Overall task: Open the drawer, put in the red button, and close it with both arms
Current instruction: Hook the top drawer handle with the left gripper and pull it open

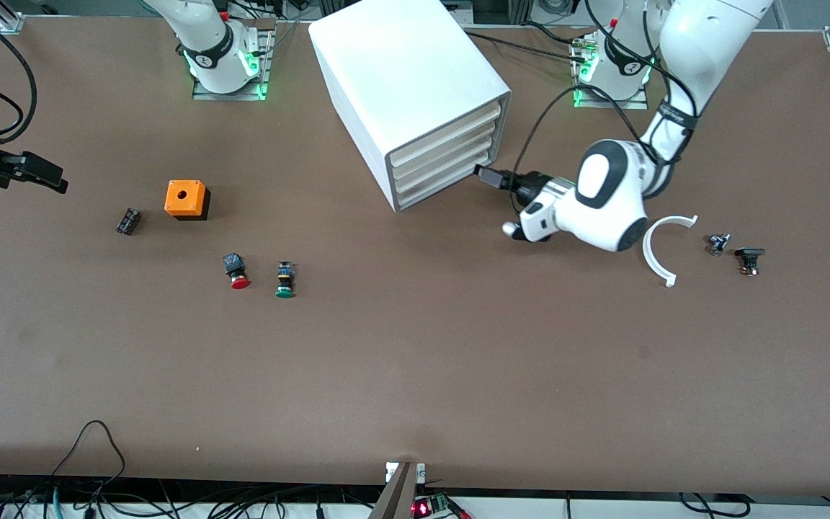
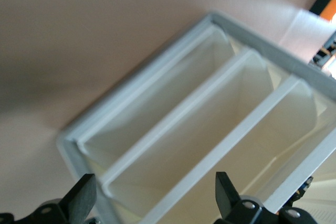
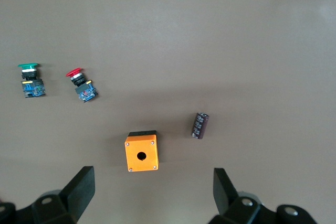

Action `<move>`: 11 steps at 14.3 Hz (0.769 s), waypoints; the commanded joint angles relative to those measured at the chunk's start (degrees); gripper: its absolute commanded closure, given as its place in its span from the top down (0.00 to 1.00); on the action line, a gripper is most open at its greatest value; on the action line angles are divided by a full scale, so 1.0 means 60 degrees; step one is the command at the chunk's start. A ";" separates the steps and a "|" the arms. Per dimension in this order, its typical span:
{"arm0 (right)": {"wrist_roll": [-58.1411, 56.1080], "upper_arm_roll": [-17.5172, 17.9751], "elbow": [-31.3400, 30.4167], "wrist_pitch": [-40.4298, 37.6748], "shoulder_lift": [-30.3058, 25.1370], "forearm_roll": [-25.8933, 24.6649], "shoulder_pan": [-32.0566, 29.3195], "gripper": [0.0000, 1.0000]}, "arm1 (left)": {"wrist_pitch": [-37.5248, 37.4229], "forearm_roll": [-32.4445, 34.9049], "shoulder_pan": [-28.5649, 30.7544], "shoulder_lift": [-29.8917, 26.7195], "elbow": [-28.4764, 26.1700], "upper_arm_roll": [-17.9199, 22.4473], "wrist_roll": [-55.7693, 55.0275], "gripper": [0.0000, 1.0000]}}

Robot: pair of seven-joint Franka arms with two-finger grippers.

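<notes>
Left claw (image 1: pixel 483 175), jaws apart, is moving toward the drawer (image 1: pixel 444 180) front, not yet lined up for a pull. Right claw (image 3: pixel 152 192), also spread, is parked over the tabletop's (image 1: pixel 415 375) right-arm end; the red button (image 1: pixel 237 269) lies beside the green one (image 1: pixel 285 280), untouched.

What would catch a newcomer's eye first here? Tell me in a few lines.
The big white cabinet stands near the robots' bases, and the left end effector is still moving, open, toward the front of its stacked drawers. Next comes the bright orange box toward the right arm's end of the table, with the red button and green button side by side nearer the front camera. The right end effector waits open at the table's edge.
</notes>
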 commanded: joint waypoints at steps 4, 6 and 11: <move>-0.0008 0.0044 -0.0101 -0.0024 -0.0159 0.0179 -0.0006 1.00 | 0.0469 -0.0532 0.0054 -0.0248 -0.0701 -0.0996 0.0223 1.00; -0.0008 0.0059 -0.0087 -0.0010 -0.0159 0.0165 0.0008 1.00 | 0.0951 -0.0532 0.0054 -0.0248 -0.0993 -0.1274 0.0223 0.99; -0.0008 0.0044 -0.0087 -0.0024 -0.0144 0.0164 0.0008 1.00 | 0.1511 -0.0474 0.0069 -0.0277 -0.1229 -0.1554 0.0411 0.12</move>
